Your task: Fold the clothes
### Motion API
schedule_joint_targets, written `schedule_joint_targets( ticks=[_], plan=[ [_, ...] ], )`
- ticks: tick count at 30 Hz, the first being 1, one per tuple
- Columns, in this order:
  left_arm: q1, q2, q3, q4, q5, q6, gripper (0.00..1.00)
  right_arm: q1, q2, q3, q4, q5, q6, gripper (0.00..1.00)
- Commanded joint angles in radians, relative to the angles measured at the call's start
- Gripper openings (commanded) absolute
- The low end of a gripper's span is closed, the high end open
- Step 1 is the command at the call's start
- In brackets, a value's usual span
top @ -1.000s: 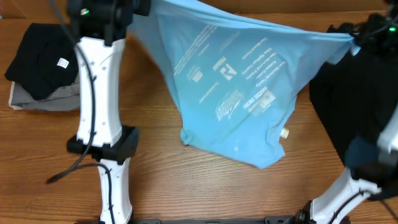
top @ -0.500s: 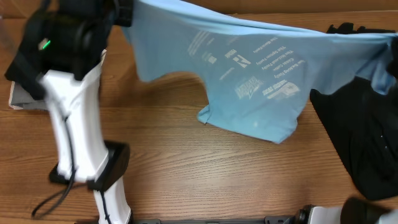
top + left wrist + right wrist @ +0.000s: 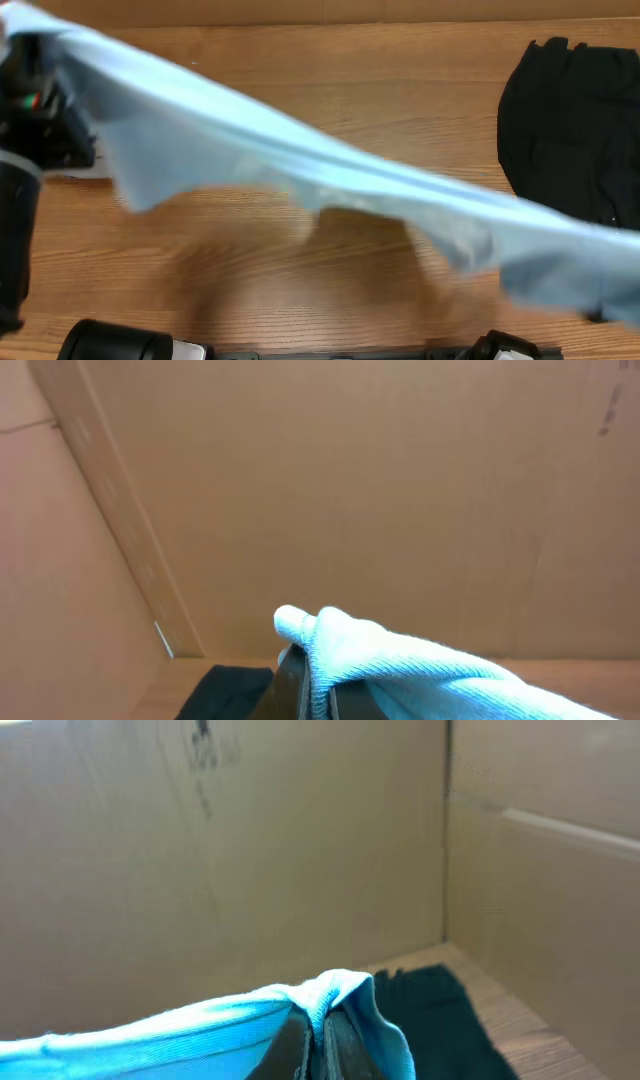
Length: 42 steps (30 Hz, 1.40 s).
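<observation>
The light blue T-shirt (image 3: 330, 185) is stretched in the air as a blurred band from the top left to the bottom right of the overhead view; no lettering shows. My left gripper (image 3: 320, 695) is shut on a bunched edge of the shirt (image 3: 400, 660). My right gripper (image 3: 322, 1045) is shut on another edge of it (image 3: 200, 1025). The plain black garment (image 3: 575, 130) lies on the table at the right, and also shows in the right wrist view (image 3: 440, 1020). In the overhead view only the left gripper's fingers show.
The wooden table (image 3: 330, 80) has cardboard walls behind it (image 3: 350, 490). The left arm's dark body (image 3: 35, 125) is at the left edge, partly under the shirt. A dark cloth (image 3: 225, 690) lies low in the left wrist view. The arm bases (image 3: 130, 345) sit at the front edge.
The shirt has been lifted high and drawn toward the front, now a blurred taut band. Its print and most of the left pile are no longer visible. Both arms have moved out of the overhead view's middle.
</observation>
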Motion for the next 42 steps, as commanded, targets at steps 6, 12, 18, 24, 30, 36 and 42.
schedule_joint_targets(
  ticks=[6,12,18,24,30,36,42],
  plan=[
    [0.012,0.027,-0.044,-0.01,-0.092,-0.058,0.04,0.029,0.035,-0.043,0.005,0.108,0.01,0.04],
    [0.012,0.117,-0.177,-0.039,-0.092,-0.088,0.04,0.028,0.153,-0.157,0.005,0.015,-0.04,0.04],
    [0.012,0.261,-0.317,-0.073,-0.092,-0.092,0.04,0.028,0.378,-0.263,0.005,-0.147,-0.105,0.04],
    [0.023,0.478,-0.402,-0.063,-0.087,-0.118,0.04,0.056,0.714,-0.357,0.057,-0.184,-0.138,0.04],
    [0.054,0.714,-0.404,0.025,-0.065,-0.125,0.04,0.127,1.061,-0.375,0.235,-0.184,-0.138,0.04],
    [0.083,0.887,-0.404,0.183,-0.042,-0.125,0.04,0.184,1.32,-0.375,0.465,-0.184,-0.095,0.04],
    [0.086,0.986,-0.404,0.273,-0.021,-0.121,0.04,0.206,1.44,-0.375,0.557,-0.18,-0.052,0.04]
  ],
)
